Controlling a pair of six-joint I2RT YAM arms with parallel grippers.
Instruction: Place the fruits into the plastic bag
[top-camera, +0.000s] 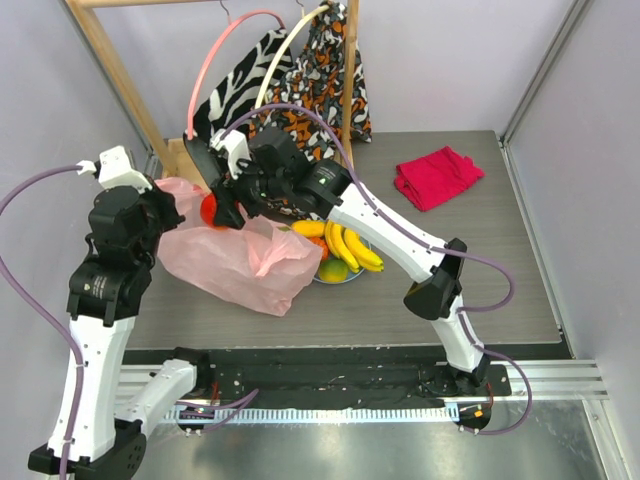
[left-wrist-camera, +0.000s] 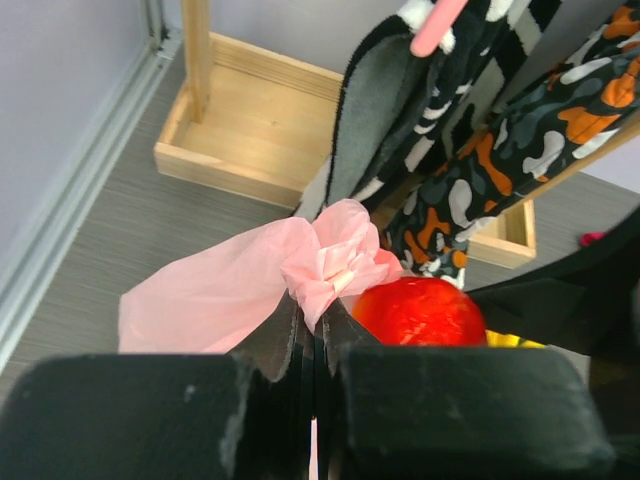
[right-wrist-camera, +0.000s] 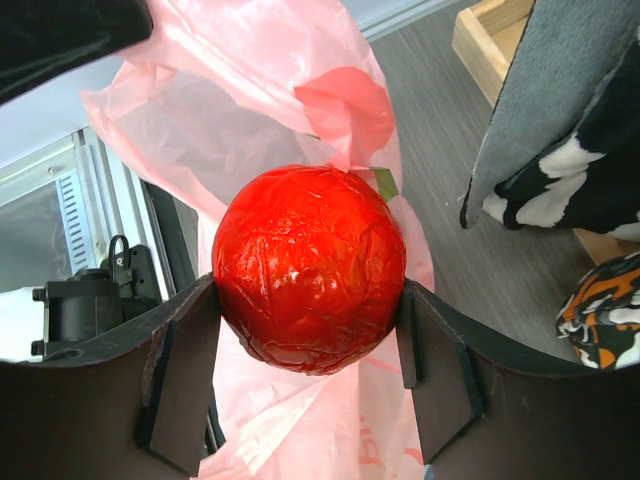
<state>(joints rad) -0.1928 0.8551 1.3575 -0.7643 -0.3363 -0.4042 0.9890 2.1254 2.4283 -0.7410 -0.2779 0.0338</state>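
A black rail (top-camera: 330, 385) edges the grey wood-grain table (top-camera: 500, 330). The pink bag (top-camera: 240, 265) hangs above it, its rim pinched tight in the left gripper (left-wrist-camera: 315, 325). Just beside that rim, the right gripper (right-wrist-camera: 310, 340) clamps the red apple (right-wrist-camera: 310, 265). The bananas (top-camera: 348, 245) lie right of the bag. Farther back are a red cloth (top-camera: 438, 176), a wooden rack (top-camera: 110, 60) and pale walls.

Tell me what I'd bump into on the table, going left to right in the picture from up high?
bunch of yellow bananas → folded red cloth. The red apple and the pink plastic bag are held in the air, so they are left out.
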